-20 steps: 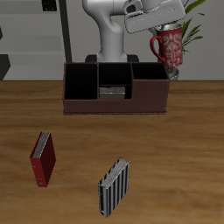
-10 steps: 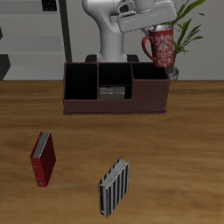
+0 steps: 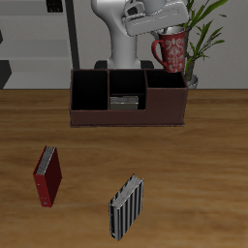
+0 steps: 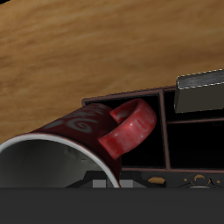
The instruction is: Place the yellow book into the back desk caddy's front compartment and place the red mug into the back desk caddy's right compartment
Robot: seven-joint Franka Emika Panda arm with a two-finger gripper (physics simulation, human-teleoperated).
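Observation:
The red mug (image 3: 170,50) hangs in the air, tilted, above and a little behind one large end section of the back desk caddy (image 3: 126,117). My gripper (image 3: 165,34) is shut on the mug's rim. The wrist view shows the mug (image 4: 79,140) close up, with its white inside and loop handle over the caddy's partitions (image 4: 163,122); my fingers are hidden there. The yellow book (image 3: 123,101) lies in the caddy's small nearer middle section, and its pale edge shows in the wrist view too (image 4: 201,87).
A dark red book (image 3: 48,175) and a black-and-white striped book (image 3: 126,207) stand on the wooden table nearer its front edge. A potted plant (image 3: 203,39) stands behind the caddy's end, close to the mug.
My gripper has carried the mug sideways, away from the plant and towards the space above the caddy's end section. The books and the caddy have not moved.

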